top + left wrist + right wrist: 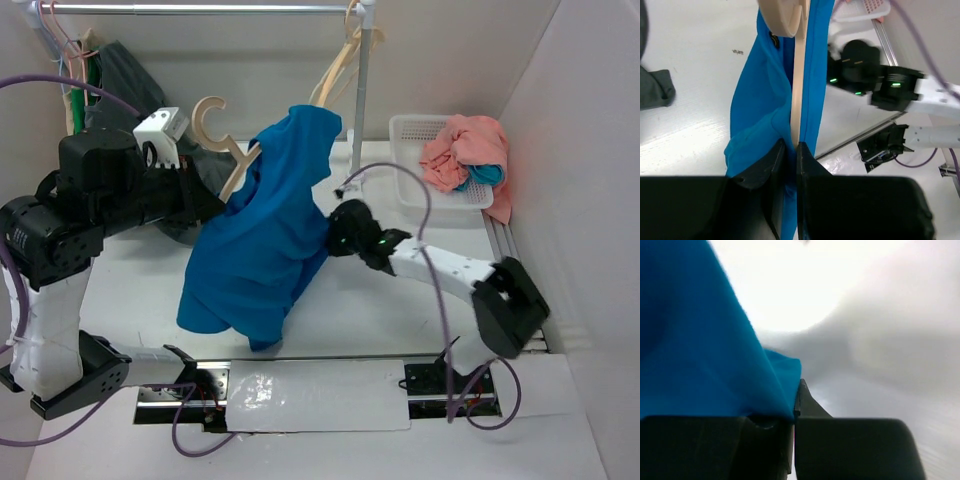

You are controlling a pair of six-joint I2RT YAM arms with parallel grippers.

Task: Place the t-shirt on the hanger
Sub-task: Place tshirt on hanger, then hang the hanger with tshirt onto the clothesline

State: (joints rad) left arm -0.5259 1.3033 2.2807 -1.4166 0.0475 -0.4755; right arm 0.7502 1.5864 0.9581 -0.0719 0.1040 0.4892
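— Over the table, seen from above, where does the t-shirt [262, 245] hang?

— It is draped on the hanger [237, 172], peaked at its far end, with the rest sagging toward the near edge. At the end of one of the hanger's arms sits the left gripper [214, 198]. At the cloth's right edge sits the right gripper [336, 228], so the shirt lies to its left.

— And the left wrist view?

— There the left gripper [792, 146] is pressed together on the hanger [798, 85]. The hanger's long axis runs straight away from the fingers. The t-shirt [757, 105] falls on both sides of it.

— Right wrist?

— The right gripper [795, 402] pinches an edge of the t-shirt [695, 340]. No hanger shows there.

— So what does the next move turn on?

— I'd judge the right gripper, nearer the loose side, must draw the cloth along that axis.

— Counts?

— One blue t-shirt, one tan hanger in hand, at least two cream hangers [338, 62] on the rail [200, 9], one basket [412, 130] and one salmon cloth [465, 150].
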